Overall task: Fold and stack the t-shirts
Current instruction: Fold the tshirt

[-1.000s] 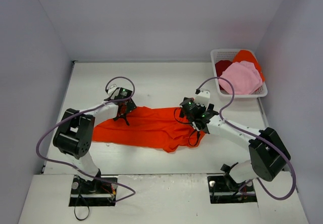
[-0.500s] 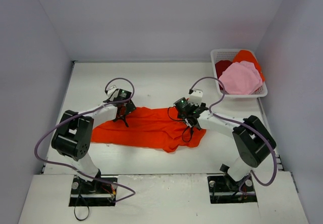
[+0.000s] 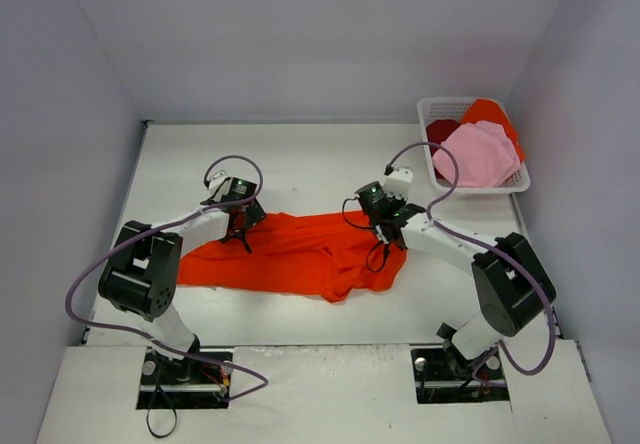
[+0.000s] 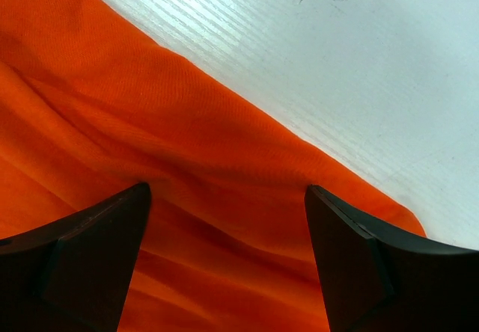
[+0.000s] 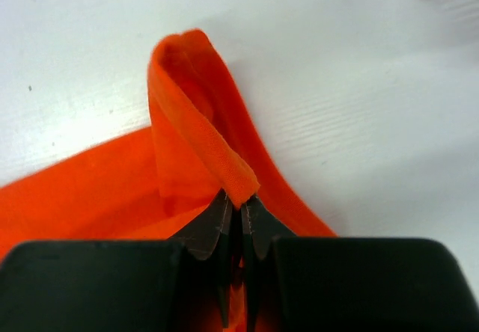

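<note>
Right gripper (image 5: 241,205) clamped on a raised fold of the orange-red t-shirt (image 3: 300,256);
left gripper (image 4: 227,190) — wide, empty — straddles the cloth centre-left, probably for spreading.

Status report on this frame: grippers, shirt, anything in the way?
Right gripper shut on a raised fold of the orange-red t-shirt. Left gripper open over the shirt's far edge. Remaining t-shirts in the basket, nothing blocking.

Setting: robotics lab cell. Plain pale walls (image 3: 300,34) are enclosing a white table (image 3: 320,159); two arms (image 3: 140,279) (side by side) are sitting bolted at its near edge.
</note>
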Robot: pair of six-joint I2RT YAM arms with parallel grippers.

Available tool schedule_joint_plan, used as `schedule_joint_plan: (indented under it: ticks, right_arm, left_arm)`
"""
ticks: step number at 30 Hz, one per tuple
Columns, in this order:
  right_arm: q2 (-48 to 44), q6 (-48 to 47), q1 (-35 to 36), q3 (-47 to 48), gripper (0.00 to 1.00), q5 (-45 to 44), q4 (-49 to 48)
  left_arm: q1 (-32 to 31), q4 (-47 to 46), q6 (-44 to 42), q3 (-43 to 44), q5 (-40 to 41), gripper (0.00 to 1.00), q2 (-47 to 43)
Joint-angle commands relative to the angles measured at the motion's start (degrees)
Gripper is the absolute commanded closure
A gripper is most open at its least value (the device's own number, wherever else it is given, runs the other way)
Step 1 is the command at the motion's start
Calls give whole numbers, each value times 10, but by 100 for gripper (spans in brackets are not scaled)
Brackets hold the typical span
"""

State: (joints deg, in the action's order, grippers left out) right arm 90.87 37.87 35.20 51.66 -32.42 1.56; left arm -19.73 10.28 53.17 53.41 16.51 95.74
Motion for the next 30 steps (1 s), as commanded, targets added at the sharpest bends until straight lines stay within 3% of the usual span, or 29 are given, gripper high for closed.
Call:
schedule_joint_plan:
  ticks: [1,9,14,18,22,24,30]
  right_arm:
    - [-67,-24,-21,17,100,-37,-2]
    - [-98,-50,-52,23,98,-39,9]
    - [-94,-49,-53,22,91,-22,12]
    - [-92,-47,-52,11,72,-23,13]
    - [-96,-45,-53,-7,62,-18,14]
    - [-97,-43,-52,-13,52,-8,15]
    - [-123,-43,-52,-27,48,-4,19]
  left_arm:
    - [14,23,-3,-12,5,20,-21]
    - [19,22,-6,-20,6,20,-26]
    - [22,20,-6,-25,5,20,-30]
    - [27,20,-10,-26,5,20,-31]
    - [31,18,-13,-29,3,20,-35]
    - [32,18,-14,-30,3,20,-35]
    - [33,16,-18,-28,2,20,-35]
